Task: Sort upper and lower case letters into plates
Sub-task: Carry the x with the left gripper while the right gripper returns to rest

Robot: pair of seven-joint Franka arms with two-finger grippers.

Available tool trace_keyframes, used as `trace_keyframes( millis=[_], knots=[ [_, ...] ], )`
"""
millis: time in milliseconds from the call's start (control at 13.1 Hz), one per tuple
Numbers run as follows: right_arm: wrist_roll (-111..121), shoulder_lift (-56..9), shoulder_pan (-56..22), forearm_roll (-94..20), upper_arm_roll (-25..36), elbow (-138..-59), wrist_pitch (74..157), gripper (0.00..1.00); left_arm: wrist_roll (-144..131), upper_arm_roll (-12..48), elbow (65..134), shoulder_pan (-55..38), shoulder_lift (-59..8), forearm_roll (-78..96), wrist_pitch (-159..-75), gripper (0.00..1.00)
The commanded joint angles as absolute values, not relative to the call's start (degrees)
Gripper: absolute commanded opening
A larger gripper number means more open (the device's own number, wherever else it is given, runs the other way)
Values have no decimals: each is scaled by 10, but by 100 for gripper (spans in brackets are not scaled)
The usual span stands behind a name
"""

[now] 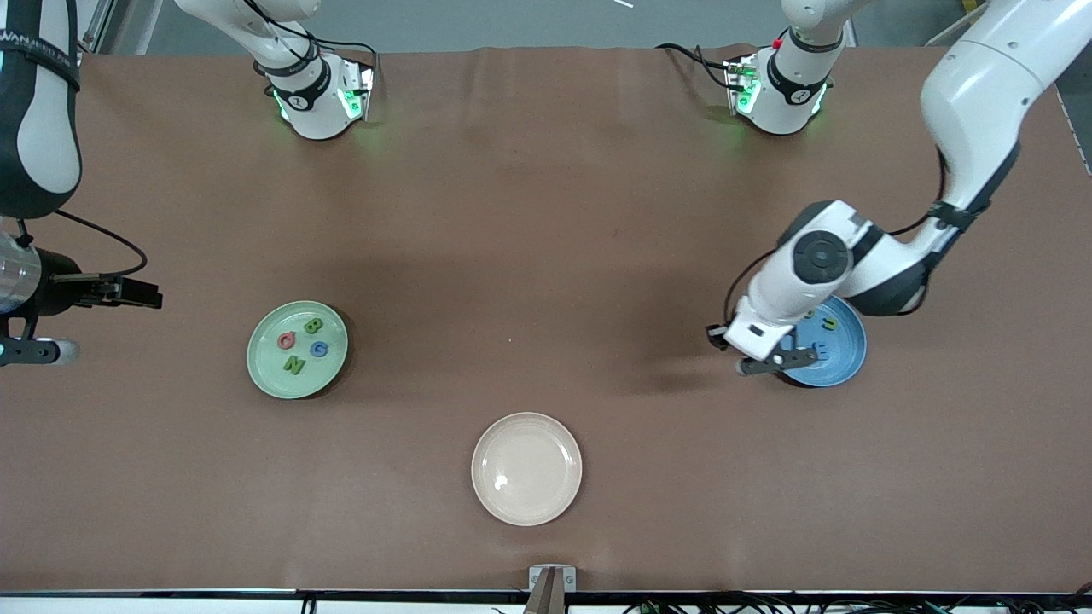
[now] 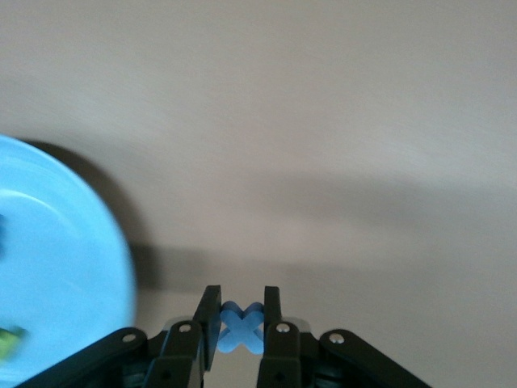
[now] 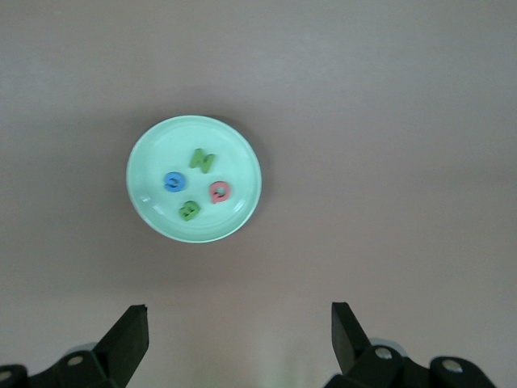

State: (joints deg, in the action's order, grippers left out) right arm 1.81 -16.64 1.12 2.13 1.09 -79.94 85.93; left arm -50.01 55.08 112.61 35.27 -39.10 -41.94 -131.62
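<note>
- The left gripper (image 1: 762, 365) hangs just beside the round blue plastic plate (image 1: 840, 362), toward the right arm's end, clenched on a small flat blue x-shaped letter (image 2: 241, 330).
- To finish well, it should carry the x over the plate's middle, lower it close, then let go, clear of the letters already lying there.
- The right gripper (image 3: 240, 333) waits, spread wide and empty, above the table near the light green round plate (image 1: 264, 368).
- Readable in it: a green N (image 1: 294, 365), green B (image 1: 313, 325), blue G (image 1: 318, 348), and a pink-red letter (image 1: 287, 340).
- The cream plate (image 1: 486, 499) holds nothing.
</note>
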Motion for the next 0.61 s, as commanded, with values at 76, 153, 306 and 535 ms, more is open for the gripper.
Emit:
trace_keyframes(
  millis=[76, 153, 306, 535],
  knots=[
    [-18, -142, -18, 14, 9, -811, 854, 100, -396, 558, 1140, 425, -378, -425, -1291, 6],
    [-18, -142, -17, 14, 9, -811, 855, 100, -382, 557, 1141, 433, -381, -426, -1282, 6],
    [-10, -142, -11, 14, 11, -809, 857, 100, -367, 548, 1145, 436, -385, -432, -1278, 6],
    [-11, -146, -5, 19, 14, -796, 857, 100, -350, 534, 1151, 434, -393, -433, -1278, 7]
  ],
)
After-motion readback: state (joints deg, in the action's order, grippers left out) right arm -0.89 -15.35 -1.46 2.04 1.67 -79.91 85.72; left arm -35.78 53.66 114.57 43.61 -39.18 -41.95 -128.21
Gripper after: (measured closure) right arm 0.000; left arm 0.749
